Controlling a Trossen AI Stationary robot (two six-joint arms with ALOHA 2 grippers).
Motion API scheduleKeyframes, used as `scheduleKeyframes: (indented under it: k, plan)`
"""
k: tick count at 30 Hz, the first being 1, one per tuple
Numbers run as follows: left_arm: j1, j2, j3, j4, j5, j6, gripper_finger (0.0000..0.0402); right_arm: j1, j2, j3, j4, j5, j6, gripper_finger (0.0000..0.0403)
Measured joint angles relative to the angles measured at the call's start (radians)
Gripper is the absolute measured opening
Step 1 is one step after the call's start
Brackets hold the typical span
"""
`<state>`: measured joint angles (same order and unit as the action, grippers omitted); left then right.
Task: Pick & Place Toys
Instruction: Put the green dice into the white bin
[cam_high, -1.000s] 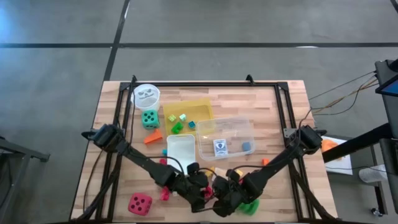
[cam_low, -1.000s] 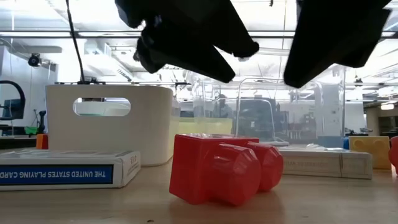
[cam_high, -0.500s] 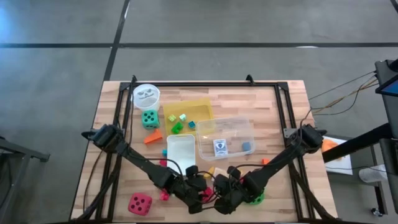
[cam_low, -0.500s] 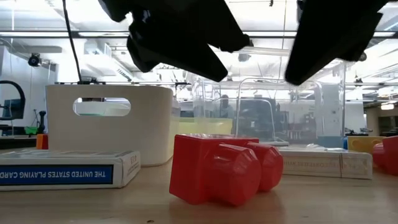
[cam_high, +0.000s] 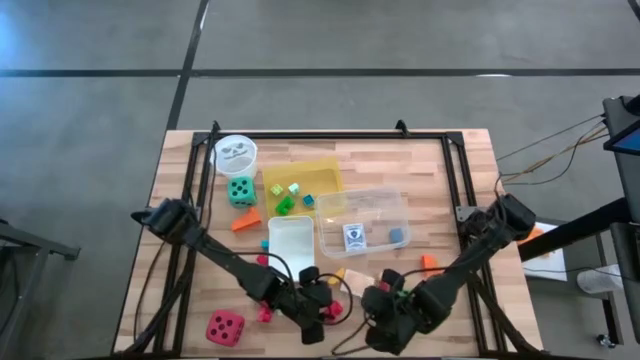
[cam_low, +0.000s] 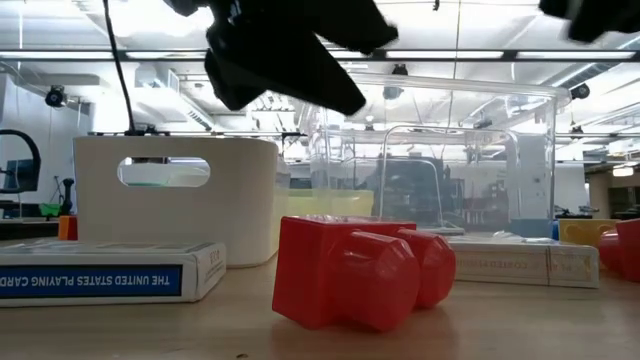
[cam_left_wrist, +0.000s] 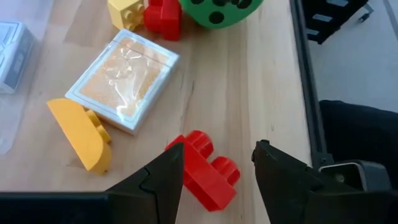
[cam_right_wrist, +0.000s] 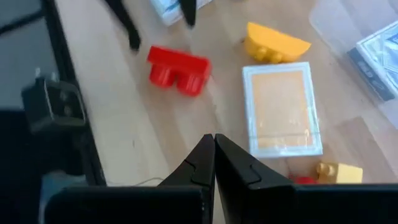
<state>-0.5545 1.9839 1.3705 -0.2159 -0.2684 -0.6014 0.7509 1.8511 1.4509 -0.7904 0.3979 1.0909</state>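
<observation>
A red block (cam_left_wrist: 208, 175) lies on its side on the wood near the table's front edge (cam_high: 332, 309) (cam_low: 350, 275). My left gripper (cam_left_wrist: 219, 149) hangs open above it, slanting down, one finger to each side of it in the left wrist view and clear of it (cam_low: 330, 90). My right gripper (cam_right_wrist: 213, 140) is shut and holds nothing, raised to the right of the block (cam_high: 380, 306). An orange card pack (cam_left_wrist: 121, 81), a yellow block (cam_left_wrist: 81, 134) and a green dice (cam_left_wrist: 221, 6) lie close by.
A white tub (cam_high: 290, 240), a clear box (cam_high: 365, 215) holding a card pack, and a yellow tray (cam_high: 300, 178) stand mid-table. A white cup (cam_high: 235, 153) and a teal dice (cam_high: 240, 190) are at the far left. A red dice (cam_high: 225, 327) sits near left.
My right gripper has risen and drawn back toward the table's right edge, staying shut; in the low view it has nearly left the picture at the top. My left gripper has kept its place, open over the red block.
</observation>
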Motion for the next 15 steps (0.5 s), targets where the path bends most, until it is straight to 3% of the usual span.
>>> scheduleKeyframes:
  k: [7,15]
  plan:
    - [-0.002,-0.017,-0.001,-0.031,0.0,0.001,0.0187,0.022,0.017,-0.004,0.019,-0.016,-0.075,0.0024]
    - [-0.006,-0.023,-0.001,-0.077,0.001,0.012,0.0187,0.021,0.035,-0.005,0.12,-0.006,-0.195,0.0157]
